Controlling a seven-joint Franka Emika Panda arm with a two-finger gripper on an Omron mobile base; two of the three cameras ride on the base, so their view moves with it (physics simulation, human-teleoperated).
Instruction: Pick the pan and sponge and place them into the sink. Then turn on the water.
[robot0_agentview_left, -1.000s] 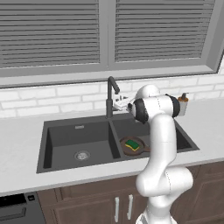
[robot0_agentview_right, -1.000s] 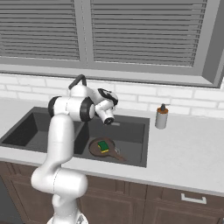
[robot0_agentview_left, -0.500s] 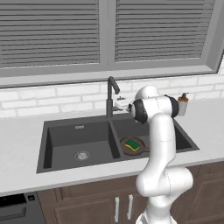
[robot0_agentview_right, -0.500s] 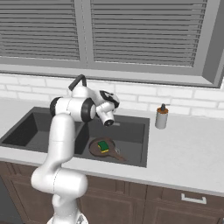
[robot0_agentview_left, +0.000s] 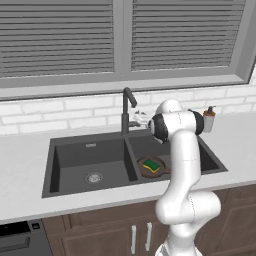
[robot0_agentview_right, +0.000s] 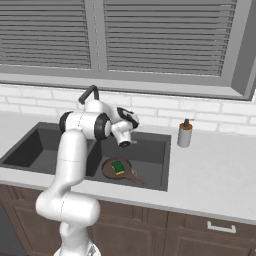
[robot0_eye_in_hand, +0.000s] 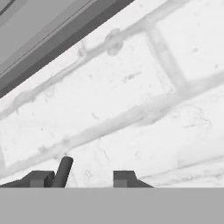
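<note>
Gripper at the faucet lever, pan and sponge already in the sink

Pan lies in the right basin of the sink with the sponge on it. No water runs from the faucet, so turning it on looks like the step left. In the hand view the gripper faces the brick wall, fingers parted, and the thin dark lever rises slanted just beside its left fingertip, not centred between them.
</note>
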